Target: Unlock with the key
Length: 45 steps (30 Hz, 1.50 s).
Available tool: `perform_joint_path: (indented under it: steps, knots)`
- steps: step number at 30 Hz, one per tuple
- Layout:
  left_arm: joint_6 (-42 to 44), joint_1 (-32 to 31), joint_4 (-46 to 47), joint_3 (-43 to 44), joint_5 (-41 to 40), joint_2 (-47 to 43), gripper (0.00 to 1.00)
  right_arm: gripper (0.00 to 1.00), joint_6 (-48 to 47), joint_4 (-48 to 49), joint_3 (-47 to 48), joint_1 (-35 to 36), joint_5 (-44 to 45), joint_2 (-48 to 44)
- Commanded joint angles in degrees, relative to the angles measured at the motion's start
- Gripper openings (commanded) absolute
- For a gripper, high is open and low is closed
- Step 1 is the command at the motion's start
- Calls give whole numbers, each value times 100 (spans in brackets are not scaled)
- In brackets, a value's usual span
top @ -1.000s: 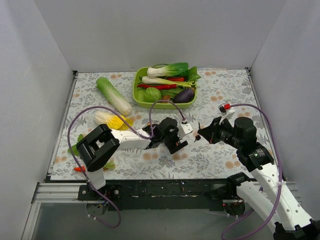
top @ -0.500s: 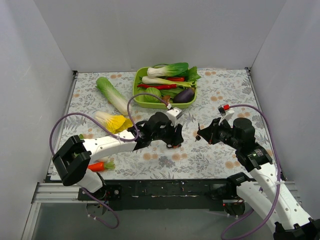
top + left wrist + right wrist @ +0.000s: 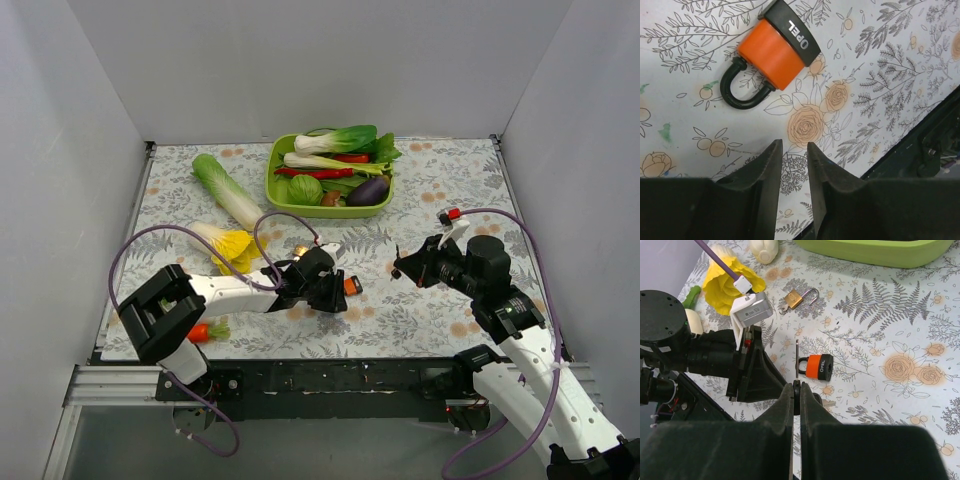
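The orange-and-black padlock (image 3: pixel 775 50) lies flat on the floral cloth, also in the top view (image 3: pixel 351 286) and the right wrist view (image 3: pixel 817 366). My left gripper (image 3: pixel 792 145) hovers low beside it, its fingers a narrow gap apart with only cloth between them; in the top view it (image 3: pixel 333 290) sits just left of the padlock. My right gripper (image 3: pixel 797 386) is shut on the key (image 3: pixel 797 357). The key's black head is pinched between the fingers and its thin silver blade points towards the padlock's shackle. From above, the right gripper (image 3: pixel 398 271) hangs to the right of the padlock.
A brass padlock (image 3: pixel 795 298) lies beyond the orange one. Another small key (image 3: pixel 828 403) hangs from my right fingers. A green tray (image 3: pixel 275 190) of vegetables stands at the back. A cabbage (image 3: pixel 227 190), a yellow vegetable (image 3: pixel 228 242) and a carrot (image 3: pixel 200 331) lie to the left.
My left gripper has pulled back towards the near left, uncovering the orange padlock, and its jaws have narrowed a lot. The right arm holds still with the key.
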Motion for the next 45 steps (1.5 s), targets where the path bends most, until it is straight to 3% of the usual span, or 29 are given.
perform_joint_path:
  steps: [1,8,17,22,28,34,39,45]
  knots:
    - [184,-13,315,-54,-408,134,26,1,107,346,-4,-17,-76,-53]
    - [317,-4,834,-28,-872,538,26,1,125,293,5,-17,-59,-123]
    - [589,189,395,464,-2034,943,27,1,116,117,22,-17,11,-307]
    - [931,225,395,578,-1894,908,33,1,98,99,-66,-9,29,-360]
    - [775,216,193,605,-1648,530,38,1,159,214,-302,-9,-23,-360]
    - [309,207,333,587,-1323,99,59,1,204,389,-540,-17,-102,-264]
    - [-244,154,211,912,-918,467,77,1,282,653,-848,-9,-357,-18]
    - [-562,145,-607,1519,-1076,1118,82,1,274,680,-988,-9,-261,-123]
